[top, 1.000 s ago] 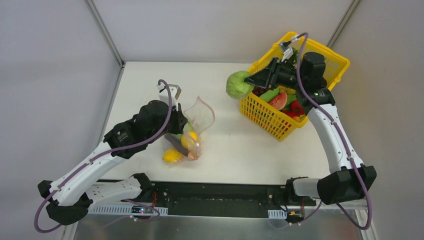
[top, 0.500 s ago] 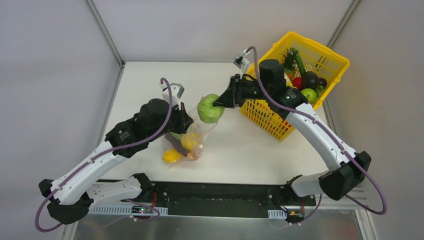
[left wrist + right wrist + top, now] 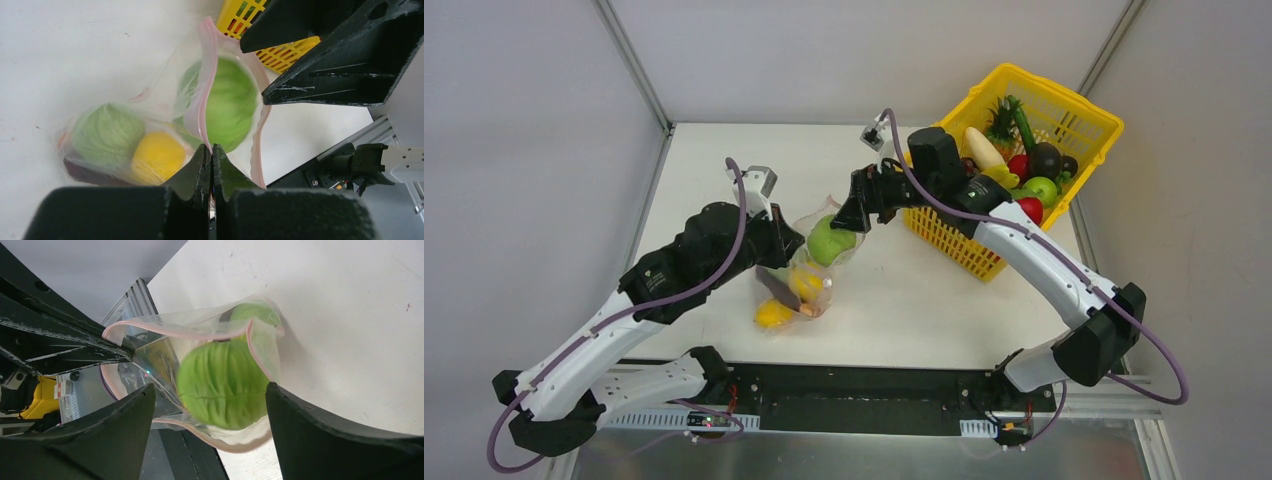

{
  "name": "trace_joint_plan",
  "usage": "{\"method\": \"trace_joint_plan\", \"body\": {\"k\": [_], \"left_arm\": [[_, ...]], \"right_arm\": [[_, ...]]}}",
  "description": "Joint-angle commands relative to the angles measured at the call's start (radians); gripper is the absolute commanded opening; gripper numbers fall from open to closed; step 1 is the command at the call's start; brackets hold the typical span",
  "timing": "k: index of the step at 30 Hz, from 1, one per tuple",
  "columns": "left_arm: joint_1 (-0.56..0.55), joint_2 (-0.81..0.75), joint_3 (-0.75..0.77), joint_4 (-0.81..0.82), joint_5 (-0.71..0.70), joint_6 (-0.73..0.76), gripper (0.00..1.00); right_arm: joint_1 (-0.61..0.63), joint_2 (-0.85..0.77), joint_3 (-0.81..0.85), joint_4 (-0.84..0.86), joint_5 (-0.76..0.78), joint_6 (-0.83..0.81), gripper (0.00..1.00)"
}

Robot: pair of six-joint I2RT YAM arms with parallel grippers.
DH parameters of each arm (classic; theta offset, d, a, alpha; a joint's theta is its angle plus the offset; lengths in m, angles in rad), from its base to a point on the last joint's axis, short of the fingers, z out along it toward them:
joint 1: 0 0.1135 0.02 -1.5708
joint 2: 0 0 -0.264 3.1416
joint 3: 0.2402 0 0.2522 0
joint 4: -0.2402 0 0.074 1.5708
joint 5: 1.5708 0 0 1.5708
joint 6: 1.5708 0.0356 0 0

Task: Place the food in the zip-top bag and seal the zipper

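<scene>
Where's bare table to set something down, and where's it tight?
Free: table far-left corner, beyond the left gripper; near strip between zip-top bag and basket. Tight: bag mouth, right gripper straddling the cabbage there.

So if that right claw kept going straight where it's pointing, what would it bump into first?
Most likely the green cabbage, which sits just ahead of the open right gripper in the zip-top bag mouth; the bag's far side probably lies right behind it.

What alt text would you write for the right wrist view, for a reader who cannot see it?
A blurred green cabbage is in the open mouth of the clear zip-top bag, between the spread fingers of the right tool. The left tool pinches the bag's pink zipper at left; white table lies behind.
</scene>
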State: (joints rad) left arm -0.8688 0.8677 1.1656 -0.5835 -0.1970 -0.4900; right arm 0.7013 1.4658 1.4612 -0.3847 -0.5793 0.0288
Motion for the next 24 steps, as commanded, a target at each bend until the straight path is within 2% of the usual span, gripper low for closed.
{"method": "trace_joint_plan", "body": {"k": [1, 9, 15, 18, 21, 24], "left_arm": [[0.009, -0.038, 0.002, 0.061, -0.05, -0.018, 0.0], [0.008, -0.07, -0.017, 0.071, -0.105, -0.017, 0.0], [0.009, -0.088, -0.032, 0.077, -0.131, -0.025, 0.0], [0.008, -0.096, -0.039, 0.082, -0.139, -0.028, 0.0], [0.009, -0.099, -0.042, 0.08, -0.14, -0.03, 0.0], [0.009, -0.099, -0.042, 0.082, -0.143, -0.032, 0.0]], "right_arm": [[0.005, -0.075, 0.031, 0.072, -0.005, -0.017, 0.83], [0.004, -0.169, -0.009, 0.116, 0.033, -0.02, 0.88], [0.003, -0.239, -0.064, 0.136, 0.228, -0.021, 0.9], [0.003, -0.208, -0.037, 0.051, 0.27, -0.049, 0.86], [0.004, -0.128, 0.011, -0.096, 0.19, -0.005, 0.82], [0.007, -0.042, 0.013, -0.153, 0.16, 0.077, 0.75]]}}
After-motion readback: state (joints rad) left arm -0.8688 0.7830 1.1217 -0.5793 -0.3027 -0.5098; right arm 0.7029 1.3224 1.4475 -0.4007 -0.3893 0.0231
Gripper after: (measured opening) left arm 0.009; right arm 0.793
